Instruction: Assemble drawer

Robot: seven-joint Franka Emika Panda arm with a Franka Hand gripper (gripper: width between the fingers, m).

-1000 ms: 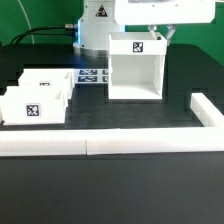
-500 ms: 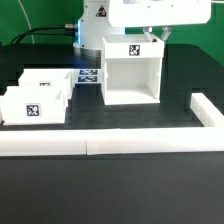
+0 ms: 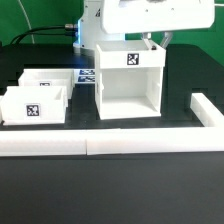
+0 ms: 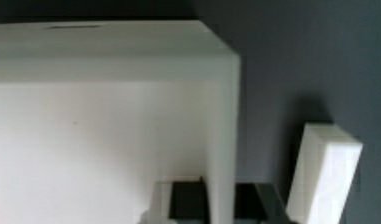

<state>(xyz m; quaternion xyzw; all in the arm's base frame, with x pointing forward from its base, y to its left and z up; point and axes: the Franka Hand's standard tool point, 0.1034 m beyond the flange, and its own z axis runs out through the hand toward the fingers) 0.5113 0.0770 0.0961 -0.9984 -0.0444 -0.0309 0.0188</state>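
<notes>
The drawer's large white housing (image 3: 128, 85) stands upright on the black table with its open front facing the camera and a tag on its top band. My gripper (image 3: 157, 40) comes down onto the top of the wall on the exterior view's right and is shut on it. In the wrist view the thin wall of the housing (image 4: 98, 110) runs between my dark fingers (image 4: 183, 203), one on each side, at my gripper (image 4: 219, 200). Two small open-topped trays (image 3: 35, 103) (image 3: 50, 82) with tags stand at the exterior view's left.
A long low white border rail (image 3: 110, 143) runs along the front and turns up at the exterior view's right; it also shows in the wrist view (image 4: 329, 175). The marker board (image 3: 86, 75) lies between the trays and the housing. The robot base stands behind.
The housing, held by my gripper, has moved toward the front rail and a little to the exterior view's left. It now covers more of the marker board. The trays have not moved.
</notes>
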